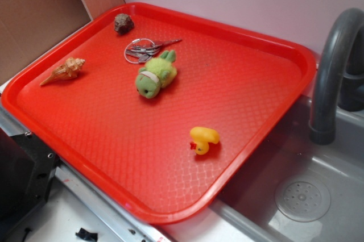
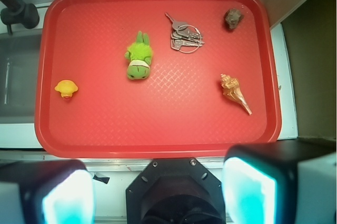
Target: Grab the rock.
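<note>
The rock (image 1: 123, 23) is a small dark brown lump near the far left corner of the red tray (image 1: 239, 122); in the wrist view the rock (image 2: 233, 18) lies at the tray's upper right corner. My gripper (image 2: 158, 192) hangs high above the tray's near edge, well away from the rock. Its jaws stand wide apart with nothing between them, and the fingers (image 2: 247, 190) show blurred at the bottom of the wrist view. The exterior view does not show the gripper.
On the tray lie a tan spiral seashell (image 1: 63, 70), a key ring with keys (image 1: 145, 49), a green plush toy (image 1: 154, 75) and a yellow rubber duck (image 1: 203, 139). A grey sink (image 1: 307, 196) with a faucet (image 1: 333, 66) sits to the right. The black robot base (image 2: 176, 192) is below.
</note>
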`<control>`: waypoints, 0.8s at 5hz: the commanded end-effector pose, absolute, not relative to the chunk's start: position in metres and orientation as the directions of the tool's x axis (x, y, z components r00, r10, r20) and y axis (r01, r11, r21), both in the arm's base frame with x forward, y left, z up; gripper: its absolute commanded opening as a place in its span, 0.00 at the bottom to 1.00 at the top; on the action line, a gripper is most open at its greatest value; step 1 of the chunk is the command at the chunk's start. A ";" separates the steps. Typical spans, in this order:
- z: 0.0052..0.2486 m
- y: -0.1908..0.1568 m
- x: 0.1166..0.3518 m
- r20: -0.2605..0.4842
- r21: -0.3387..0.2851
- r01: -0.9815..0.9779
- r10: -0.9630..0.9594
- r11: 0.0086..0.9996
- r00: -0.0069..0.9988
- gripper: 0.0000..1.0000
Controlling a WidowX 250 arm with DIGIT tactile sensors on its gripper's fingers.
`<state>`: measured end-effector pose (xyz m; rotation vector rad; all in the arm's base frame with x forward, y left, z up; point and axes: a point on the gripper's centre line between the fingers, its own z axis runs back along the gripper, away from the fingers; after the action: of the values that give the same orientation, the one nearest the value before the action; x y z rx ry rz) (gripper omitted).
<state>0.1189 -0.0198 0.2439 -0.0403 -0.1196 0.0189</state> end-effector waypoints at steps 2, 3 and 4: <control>0.225 -0.011 0.140 0.221 0.011 -0.117 0.111 0.993 0.969 1.00; 0.205 0.007 0.163 0.326 0.043 -0.228 0.202 0.973 0.923 1.00; 0.185 0.026 0.182 0.426 0.051 -0.362 0.308 0.931 0.851 1.00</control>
<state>0.1803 0.0225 0.1770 0.1325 -0.4056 0.3524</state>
